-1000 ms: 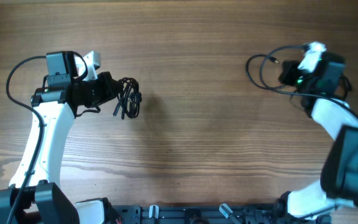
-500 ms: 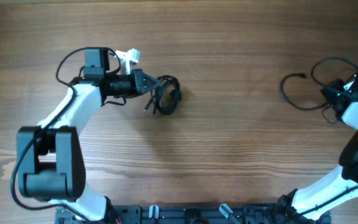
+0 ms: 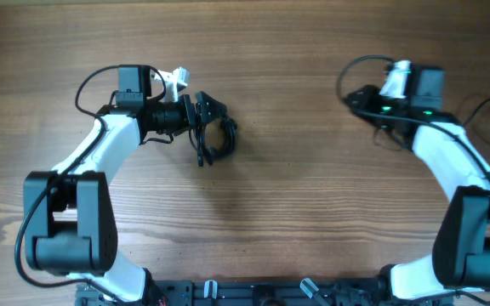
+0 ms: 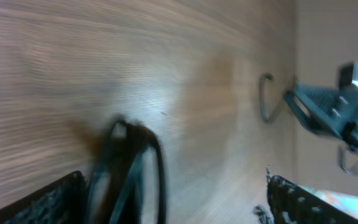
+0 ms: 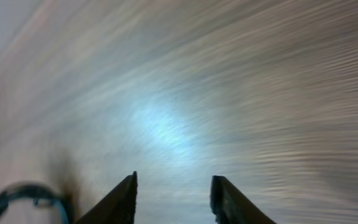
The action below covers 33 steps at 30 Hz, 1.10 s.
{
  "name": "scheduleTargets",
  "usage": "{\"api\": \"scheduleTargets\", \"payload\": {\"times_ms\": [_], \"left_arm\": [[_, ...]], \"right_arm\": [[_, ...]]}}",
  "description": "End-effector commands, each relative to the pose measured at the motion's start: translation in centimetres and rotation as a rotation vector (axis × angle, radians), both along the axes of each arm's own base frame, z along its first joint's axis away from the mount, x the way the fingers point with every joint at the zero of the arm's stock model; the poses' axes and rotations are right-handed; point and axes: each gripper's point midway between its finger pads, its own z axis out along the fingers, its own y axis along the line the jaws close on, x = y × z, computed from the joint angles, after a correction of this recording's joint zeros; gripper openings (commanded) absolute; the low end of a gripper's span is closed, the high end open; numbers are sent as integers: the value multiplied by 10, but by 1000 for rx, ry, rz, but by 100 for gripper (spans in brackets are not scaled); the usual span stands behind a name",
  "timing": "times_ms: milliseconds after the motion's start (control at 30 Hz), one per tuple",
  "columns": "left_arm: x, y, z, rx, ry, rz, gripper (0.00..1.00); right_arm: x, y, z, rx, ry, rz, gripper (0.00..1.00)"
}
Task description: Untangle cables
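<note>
A bare wooden table [image 3: 296, 212] with fine grain fills every view. Above it, left of centre and about midway in depth, is a knotted coil [image 3: 221, 138] of thin black cables, a small dark tangle up off the wood. The left gripper [image 3: 202, 129] points right at it with its jaws spread very wide. The coil sits in the gap just beyond the fingertips, closer to one finger than the other in the blurred left wrist view, and nothing is clamped on it. Over on the far right a loose strand [image 3: 345, 71] curves in an open arc on the table. The right gripper [image 5: 174, 198] points left beside that arc, its jaws partly open with only bare wood between the two dark fingertips. A bit of blurred cable shows at the lower left edge of the right wrist view, outside the fingers. The two white and black arms reach in from the near edge, one on each side.
</note>
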Motion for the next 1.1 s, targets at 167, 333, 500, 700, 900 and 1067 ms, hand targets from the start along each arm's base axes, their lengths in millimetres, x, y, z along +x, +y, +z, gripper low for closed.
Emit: {"api": "scheduleTargets", "payload": {"times_ms": [167,333,500,700,900,1067], "left_arm": [[17,32,45,162,-120,181,80],[2,49,-13,391,37,237,22],[6,39,-47,412,76,208,10],[8,55,-79,503,133,264,9],[10,55,-80,501,129,264,5],[8,40,-89,504,123,227,5]], "right_arm": [[-28,115,4,54,9,252,36],[-40,158,9,127,33,265,33],[-48,194,11,70,-24,302,34],[-39,227,-3,30,-108,267,41],[-37,255,-44,64,-96,286,47],[-39,260,-66,55,-80,298,22]]}}
